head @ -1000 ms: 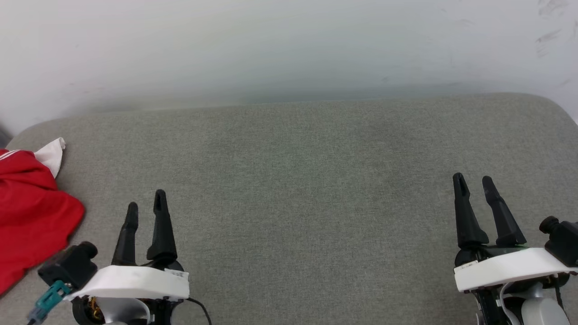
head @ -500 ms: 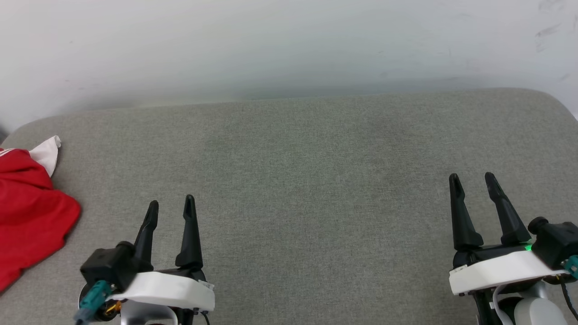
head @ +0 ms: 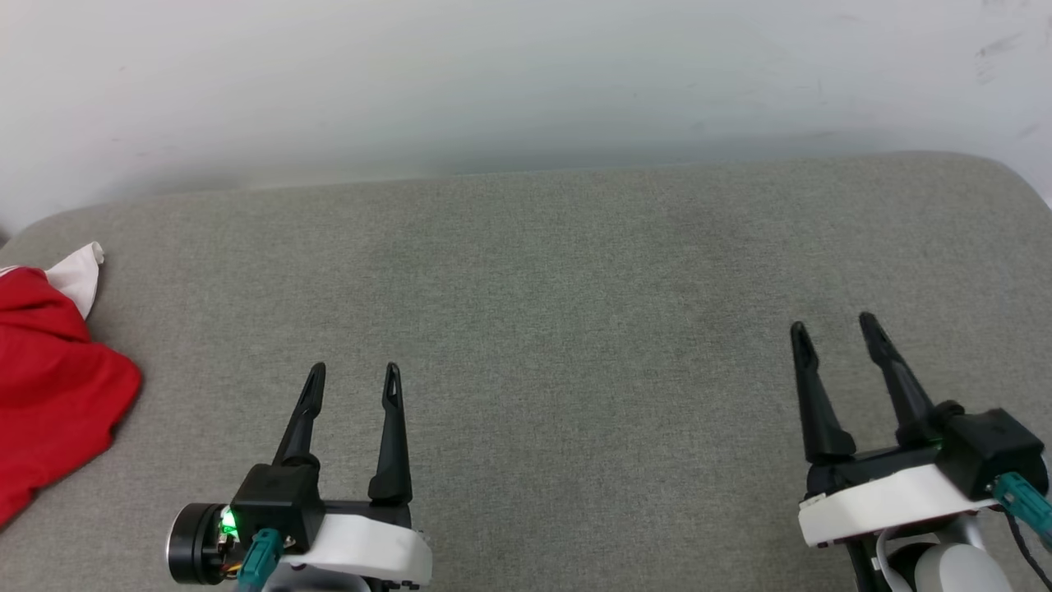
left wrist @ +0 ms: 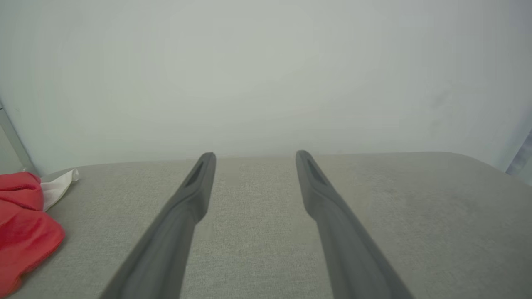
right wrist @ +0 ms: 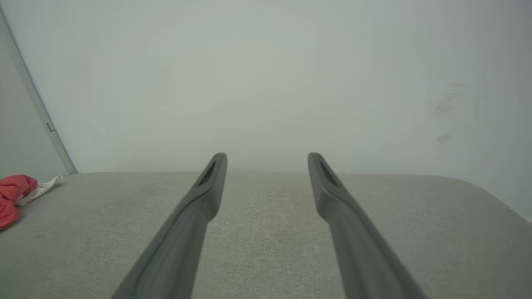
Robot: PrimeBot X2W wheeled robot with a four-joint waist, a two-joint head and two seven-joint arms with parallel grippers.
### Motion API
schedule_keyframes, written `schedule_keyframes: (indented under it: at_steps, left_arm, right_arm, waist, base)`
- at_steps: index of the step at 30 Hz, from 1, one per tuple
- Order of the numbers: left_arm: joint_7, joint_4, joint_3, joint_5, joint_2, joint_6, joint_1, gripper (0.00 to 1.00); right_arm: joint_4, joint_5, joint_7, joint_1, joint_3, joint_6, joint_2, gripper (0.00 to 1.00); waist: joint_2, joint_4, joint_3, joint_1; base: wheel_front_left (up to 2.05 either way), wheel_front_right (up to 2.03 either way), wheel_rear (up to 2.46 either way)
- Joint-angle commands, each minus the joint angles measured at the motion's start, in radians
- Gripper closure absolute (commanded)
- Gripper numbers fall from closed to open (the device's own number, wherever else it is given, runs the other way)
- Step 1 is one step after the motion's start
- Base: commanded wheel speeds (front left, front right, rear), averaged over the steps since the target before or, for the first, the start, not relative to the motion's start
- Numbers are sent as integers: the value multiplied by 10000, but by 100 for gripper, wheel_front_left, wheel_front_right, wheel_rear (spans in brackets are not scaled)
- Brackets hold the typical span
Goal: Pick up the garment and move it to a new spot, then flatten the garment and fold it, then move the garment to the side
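The garment [head: 49,386] lies bunched at the far left edge of the grey upholstered surface [head: 559,288], red with a white sleeve tip poking out at its top. It also sits at the left edge in the left wrist view as the garment [left wrist: 23,232] and, small and distant, as the garment [right wrist: 12,193] in the right wrist view. My left gripper [head: 355,378] hovers open at the lower left, well to the right of the cloth and apart from it. My right gripper [head: 834,329] is open at the lower right. Nothing is between either pair of fingers.
A pale wall [head: 526,82] rises directly behind the grey surface. The surface has rounded far corners at left and right. A wall corner strip [right wrist: 37,104] stands at the far left beyond the cloth.
My left gripper has shifted to the right, away from the garment, and rolled so its camera block faces up. The right gripper drifted slightly left. The head view tilted a little.
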State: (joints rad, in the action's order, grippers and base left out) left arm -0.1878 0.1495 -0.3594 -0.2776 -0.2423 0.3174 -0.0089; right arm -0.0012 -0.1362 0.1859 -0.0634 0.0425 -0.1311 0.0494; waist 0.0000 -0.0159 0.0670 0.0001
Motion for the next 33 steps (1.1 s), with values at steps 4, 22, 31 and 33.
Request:
schedule_keyframes:
  at_steps: [4, 22, 31, 33]
  left_arm:
    - [-138, 277, -129, -106, -90, 90, -29, 0]
    - [-501, -955, 2645, -89, 1800, -3631, 1083, 0]
    - [-674, -1436, 2887, 658, 1914, -4117, 1190, 0]
    - [-714, -1411, 2878, 707, 1919, -4122, 1209, 0]
  right_arm:
    - [-172, 68, 158, -126, 54, 5, 13, 0]
    - [407, 252, 521, 239, -112, 5, 11, 0]
    - [717, 707, 700, 291, -2, 5, 10, 0]
    - [732, 778, 726, 291, -23, 5, 9, 0]
  waist:
    - [0, -10, 31, -1]
    - [0, -102, -43, -1]
    - [0, -189, -148, -1]
    - [0, -201, -156, -1]
  base:
    - [0, 0, 0]
    - [0, 0, 0]
    - [0, 0, 0]
    - [0, 0, 0]
